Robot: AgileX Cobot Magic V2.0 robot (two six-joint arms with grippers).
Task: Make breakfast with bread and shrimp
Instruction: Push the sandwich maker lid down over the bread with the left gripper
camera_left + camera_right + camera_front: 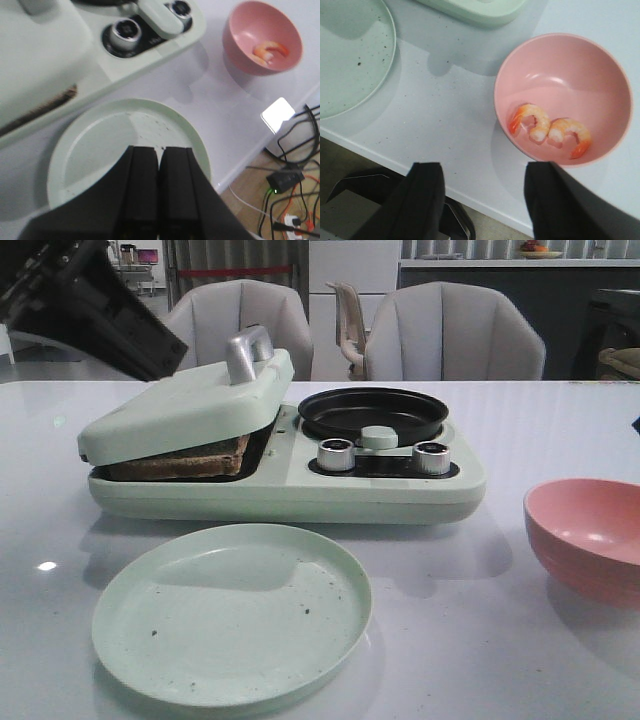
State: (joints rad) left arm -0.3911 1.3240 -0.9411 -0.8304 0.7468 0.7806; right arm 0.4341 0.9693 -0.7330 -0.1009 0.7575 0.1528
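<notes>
while the mint breakfast maker (pixel 290 480) sits mid-table, the bread (pixel 185 461) lies sandwiched under its tilted lid (pixel 185 405), only the dark crust edge showing. two orange-pink shrimp (pixel 550 131) lie side by side in the pink bowl (pixel 585 535) near the table's right edge. a pale green plate (pixel 232 615) rests at the front edge, speckled with crumbs. the left claw (pixel 159 192) hangs above that plate, fingers pressed together, holding nothing. the right claw (pixel 480 200) hovers by the bowl, fingers spread wide.
</notes>
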